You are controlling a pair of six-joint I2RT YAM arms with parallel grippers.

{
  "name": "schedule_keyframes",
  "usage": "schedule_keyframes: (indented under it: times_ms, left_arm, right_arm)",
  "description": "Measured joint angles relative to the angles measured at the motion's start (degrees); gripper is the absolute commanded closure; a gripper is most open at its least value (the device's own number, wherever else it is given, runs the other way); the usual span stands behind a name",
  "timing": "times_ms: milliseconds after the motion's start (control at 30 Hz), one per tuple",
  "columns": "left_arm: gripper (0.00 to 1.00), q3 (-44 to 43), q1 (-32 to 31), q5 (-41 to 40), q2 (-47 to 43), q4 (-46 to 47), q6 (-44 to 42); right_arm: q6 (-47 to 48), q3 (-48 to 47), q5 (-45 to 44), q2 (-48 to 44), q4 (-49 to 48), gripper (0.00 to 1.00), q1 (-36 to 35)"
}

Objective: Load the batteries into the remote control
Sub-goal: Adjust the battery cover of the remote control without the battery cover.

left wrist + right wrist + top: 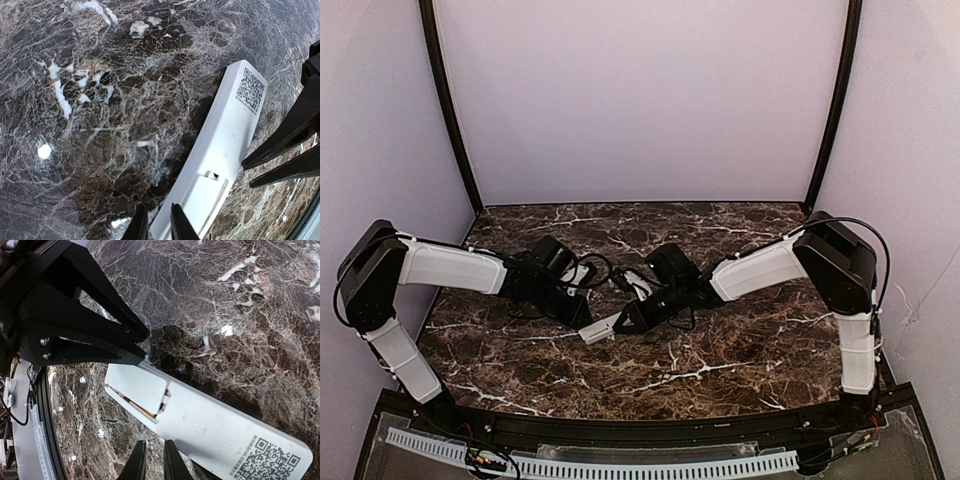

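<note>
The white remote control [605, 327] lies back-up on the marble between both grippers, its QR label [249, 90] at one end. Its battery cover [140, 385] sits over the slot, slightly lifted along one side. In that gap shows an orange-red strip of the batteries [142, 409]; the rest of them is hidden. My left gripper [157, 225] is shut, its tips at the cover end of the remote. My right gripper [152, 460] is shut too, empty, beside the remote's long edge near the cover.
The dark marble tabletop [740, 350] is ringed by pale walls and two black frame poles [448, 110]. Black cables [610, 275] loop behind the grippers. A white perforated strip [620, 467] runs along the near edge.
</note>
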State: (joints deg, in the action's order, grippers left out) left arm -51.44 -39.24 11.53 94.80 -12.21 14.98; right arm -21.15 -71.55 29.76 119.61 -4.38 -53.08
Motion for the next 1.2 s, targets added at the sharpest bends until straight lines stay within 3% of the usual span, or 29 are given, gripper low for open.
schedule_keyframes:
  times_ms: [500,900,1200]
  left_arm:
    - [0.82,-0.24,-1.79,-1.11,0.13,-0.42,-1.09]
    - [0.59,-0.87,-1.25,-5.07,-2.36,-1.97,0.66]
    - [0.47,7.87,0.07,-3.56,-14.99,1.29,7.02]
  right_arm:
    - [-0.42,0.17,0.00,0.00,-0.33,0.88,0.26]
    - [-0.42,0.22,0.00,0.00,-0.35,0.88,0.26]
    - [-0.39,0.37,-0.02,-0.15,-0.37,0.87,0.26]
